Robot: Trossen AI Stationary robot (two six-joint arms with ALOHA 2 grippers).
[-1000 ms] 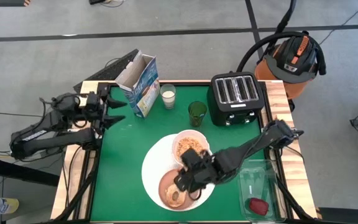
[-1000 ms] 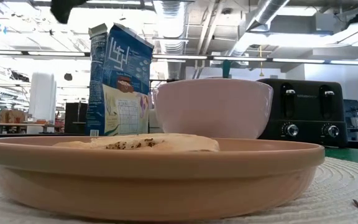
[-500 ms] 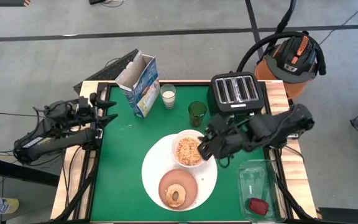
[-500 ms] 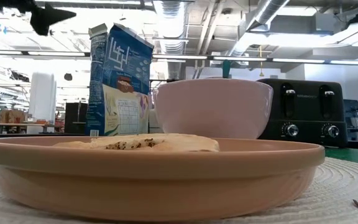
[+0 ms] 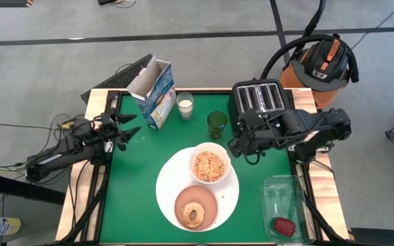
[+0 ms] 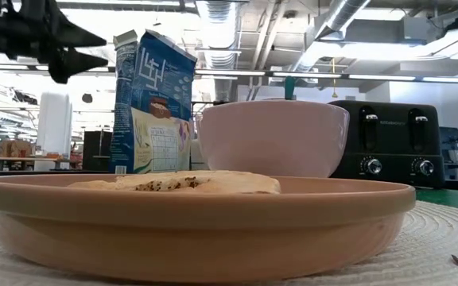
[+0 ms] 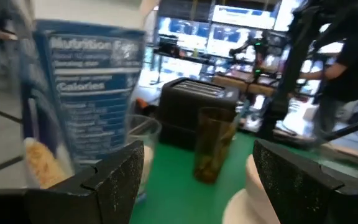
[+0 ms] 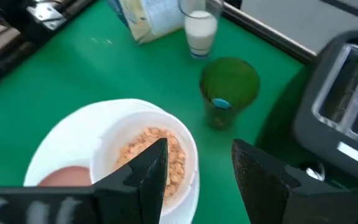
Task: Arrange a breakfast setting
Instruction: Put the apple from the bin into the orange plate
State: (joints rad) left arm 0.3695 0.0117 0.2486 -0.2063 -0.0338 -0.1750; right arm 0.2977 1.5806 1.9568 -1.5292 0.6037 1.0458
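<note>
The large white plate lies on the green mat. On it stand the white bowl, filled with cereal, and the salmon-pink plate, which carries the bagel. The blue cereal box stands open at the far left. The dark-red item lies in the clear tray. A teal spoon handle shows in the green cup. My left gripper is open and empty, just near of the box. My right gripper is open and empty between the bowl and the toaster; its wrist view looks down on the bowl.
A glass of milk and a green cup stand at the far middle, and the black toaster at the far right. The clear tray sits at the near right edge. Bare green mat lies left of the white plate.
My right gripper has drawn away from the salmon-pink plate, past the bowl, toward the toaster at the far right. The plate and bagel have stayed in place. My left gripper has come down and a little toward the table's near edge, beside the cereal box.
</note>
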